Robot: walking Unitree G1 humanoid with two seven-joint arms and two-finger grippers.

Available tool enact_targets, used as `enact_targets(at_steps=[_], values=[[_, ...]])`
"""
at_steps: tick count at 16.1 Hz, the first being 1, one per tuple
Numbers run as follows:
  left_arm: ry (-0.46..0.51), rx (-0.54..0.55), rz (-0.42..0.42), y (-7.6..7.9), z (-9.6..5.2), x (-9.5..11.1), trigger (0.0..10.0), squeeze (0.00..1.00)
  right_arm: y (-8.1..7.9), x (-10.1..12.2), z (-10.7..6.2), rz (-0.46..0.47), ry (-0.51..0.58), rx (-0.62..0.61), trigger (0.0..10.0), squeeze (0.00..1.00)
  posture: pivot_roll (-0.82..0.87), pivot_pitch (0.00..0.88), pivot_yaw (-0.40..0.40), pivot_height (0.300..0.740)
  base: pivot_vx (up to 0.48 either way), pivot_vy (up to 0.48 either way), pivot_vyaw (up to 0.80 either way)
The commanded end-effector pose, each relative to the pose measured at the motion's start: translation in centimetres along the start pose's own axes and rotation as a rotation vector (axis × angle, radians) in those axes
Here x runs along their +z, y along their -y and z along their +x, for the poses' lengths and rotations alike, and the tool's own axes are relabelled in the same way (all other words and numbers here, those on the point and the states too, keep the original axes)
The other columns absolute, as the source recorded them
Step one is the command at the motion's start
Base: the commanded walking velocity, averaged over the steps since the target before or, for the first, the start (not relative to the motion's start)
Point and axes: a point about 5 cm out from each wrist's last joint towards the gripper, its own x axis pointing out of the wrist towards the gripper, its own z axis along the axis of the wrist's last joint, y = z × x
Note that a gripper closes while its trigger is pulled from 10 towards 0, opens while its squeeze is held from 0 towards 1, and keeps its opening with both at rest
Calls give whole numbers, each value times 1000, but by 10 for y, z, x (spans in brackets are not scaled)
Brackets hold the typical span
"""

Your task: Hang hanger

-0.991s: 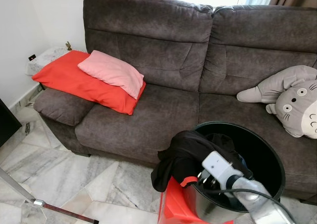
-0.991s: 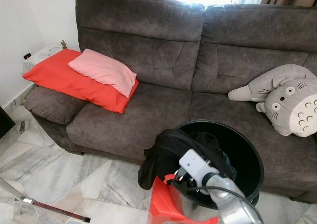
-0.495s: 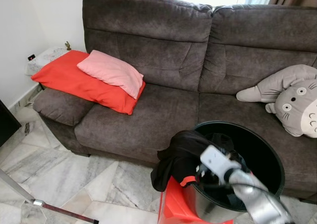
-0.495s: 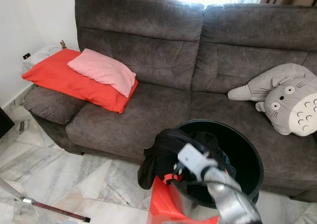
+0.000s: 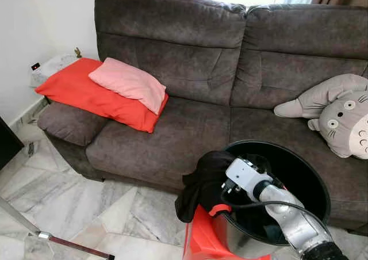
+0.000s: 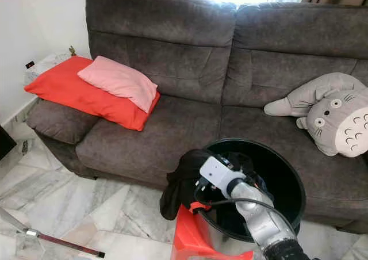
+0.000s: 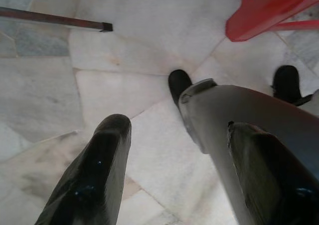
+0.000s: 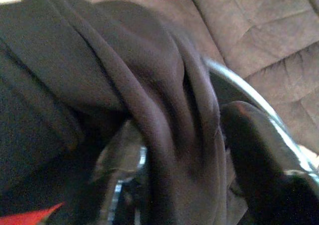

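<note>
Marble floor [image 5: 86, 214] lying lower left, carrying sofa [image 5: 230, 87], red stool [image 5: 201, 243]; metal rod [image 5: 34, 231] lying bottom left.

A dark grey-brown sofa [image 5: 190, 70] stands against the wall on a pale marble floor [image 5: 69, 208]. On its left seat and armrest lies a red cushion [image 5: 86, 93] with a pink pillow [image 5: 129, 83] on top of it. A grey plush toy [image 5: 339, 119] rests on the right seat. Beside the sofa's left arm is a small side table [image 5: 49, 67]. A thin metal bar [image 5: 52, 237] lies across the floor.
</note>
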Motion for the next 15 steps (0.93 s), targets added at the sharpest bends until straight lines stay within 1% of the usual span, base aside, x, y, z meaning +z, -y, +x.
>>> enact_targets(at_steps=[1, 3, 5, 6, 7, 8, 10, 11, 12, 13, 14, 15], values=[[-28, 4, 9, 2, 0, -6, 10000, 0, 5, 6, 3, 11, 25, -14, 0, 0, -124, 63, 35, 740, 0, 0, 0], [-26, 4, 10, 6, 1, -5, 10000, 0, 11, 15, 6, -1, 66, -29, 0, 0, -125, 62, 36, 740, 0, 0, 0], [-25, 3, 13, 9, 1, -4, 10000, 0, 20, 33, 9, 33, 136, -56, 0, 0, -124, 62, 36, 740, 0, 0, 0], [-24, 3, 13, 10, 1, -4, 10000, 0, 22, 38, 9, 43, 160, -62, 0, 0, -122, 63, 36, 740, 0, 0, 0], [-25, 4, 17, 10, 1, -3, 10000, 0, 24, 45, 8, 67, 199, -68, 0, 0, -123, 63, 36, 740, 0, 0, 0], [-22, 6, 17, 10, 2, -2, 10000, 0, 26, 57, 8, 66, 256, -65, 0, 0, -125, 63, 36, 740, 0, 0, 0], [-19, 10, 17, 7, 1, -2, 10000, 0, 29, 60, 9, 22, 280, -66, 0, 0, -123, 63, 35, 740, 0, 0, 0], [-17, 19, 13, 0, 0, -3, 10000, 0, 37, 63, 10, -41, 299, -86, 0, 0, -117, 61, 36, 740, 0, 0, 0], [-17, 24, 12, -4, -1, -3, 10000, 0, 44, 64, 11, -74, 303, -111, 0, 0, -116, 61, 35, 740, 0, 0, 0], [-21, 33, 9, -10, -2, -6, 10000, 0, 59, 63, 11, -156, 285, -160, 0, 0, -113, 60, 37, 740, 0, 0, 0], [-23, 38, 9, -13, -3, -8, 10000, 0, 69, 61, 11, -208, 267, -190, 0, 0, -109, 59, 36, 740, 0, 0, 0], [-26, 44, 6, -16, -4, -10, 10000, 0, 84, 61, 8, -253, 258, -236, 0, 0, -107, 59, 37, 740, 0, 0, 0]])
